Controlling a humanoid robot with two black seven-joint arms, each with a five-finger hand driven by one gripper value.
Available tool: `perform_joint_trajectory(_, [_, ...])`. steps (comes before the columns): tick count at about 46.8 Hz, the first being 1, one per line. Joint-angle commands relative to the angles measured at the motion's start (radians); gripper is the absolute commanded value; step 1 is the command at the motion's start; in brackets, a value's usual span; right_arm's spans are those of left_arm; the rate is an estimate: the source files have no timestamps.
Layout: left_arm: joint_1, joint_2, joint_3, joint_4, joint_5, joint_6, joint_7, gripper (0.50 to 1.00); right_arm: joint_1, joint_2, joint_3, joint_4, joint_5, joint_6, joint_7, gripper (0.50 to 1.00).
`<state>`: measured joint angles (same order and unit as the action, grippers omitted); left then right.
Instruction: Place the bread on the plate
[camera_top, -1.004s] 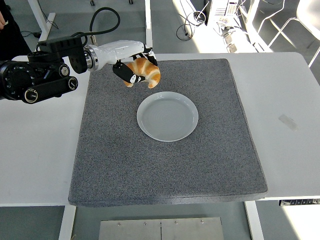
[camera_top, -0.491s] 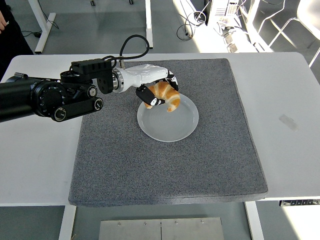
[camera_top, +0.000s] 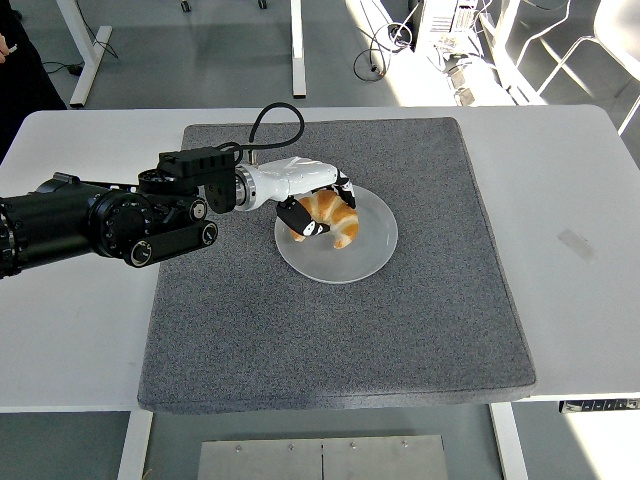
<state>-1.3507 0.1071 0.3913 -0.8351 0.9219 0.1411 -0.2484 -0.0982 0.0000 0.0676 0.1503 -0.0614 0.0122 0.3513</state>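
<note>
The left arm (camera_top: 100, 220) comes in from the left edge and lies low, reaching right. Its black forearm ends in a white wrist section with a black cable looped above it. The left hand (camera_top: 318, 210) is turned palm down, its fingers (camera_top: 300, 222) curled around the bread (camera_top: 332, 215), black fingertips pressing its left and far sides.

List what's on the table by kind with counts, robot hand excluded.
Bread (croissant): 1, held by the left hand over the plate
Plate: 1
Grey mat: 1
Total: 3
</note>
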Motion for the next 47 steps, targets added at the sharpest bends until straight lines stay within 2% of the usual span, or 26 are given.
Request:
perform_joint_trajectory(1, [0.010, -0.007, 0.003, 0.013, 0.000, 0.000, 0.000, 0.658, 0.000, 0.000, 0.000, 0.000, 0.000, 0.000, 0.000, 1.000])
perform_joint_trajectory(11, [0.025, -0.020, 0.009, 0.030, 0.003, 0.000, 0.000, 0.675, 0.000, 0.000, 0.000, 0.000, 0.000, 0.000, 0.000, 1.000])
perform_joint_trajectory(14, [0.030, -0.020, 0.008, 0.033, 0.003, 0.000, 0.000, 0.731, 0.000, 0.000, 0.000, 0.000, 0.000, 0.000, 0.000, 1.000])
perform_joint_trajectory(19, [0.028, -0.020, 0.000, 0.033, 0.000, 0.000, 0.000, 0.863, 0.000, 0.000, 0.000, 0.000, 0.000, 0.000, 0.000, 1.000])
perform_joint_trajectory(26, [0.027, -0.020, -0.006, 0.031, -0.014, 0.000, 0.000, 0.922, 0.000, 0.000, 0.000, 0.000, 0.000, 0.000, 0.000, 1.000])
perform_joint_trajectory(35, [0.027, -0.015, -0.080, 0.030, -0.024, -0.003, -0.002, 0.957, 0.000, 0.000, 0.000, 0.000, 0.000, 0.000, 0.000, 1.000])
perform_joint_trajectory(47, [0.030, 0.029, -0.276, 0.030, -0.156, -0.003, -0.005, 0.961, 0.000, 0.000, 0.000, 0.000, 0.000, 0.000, 0.000, 1.000])
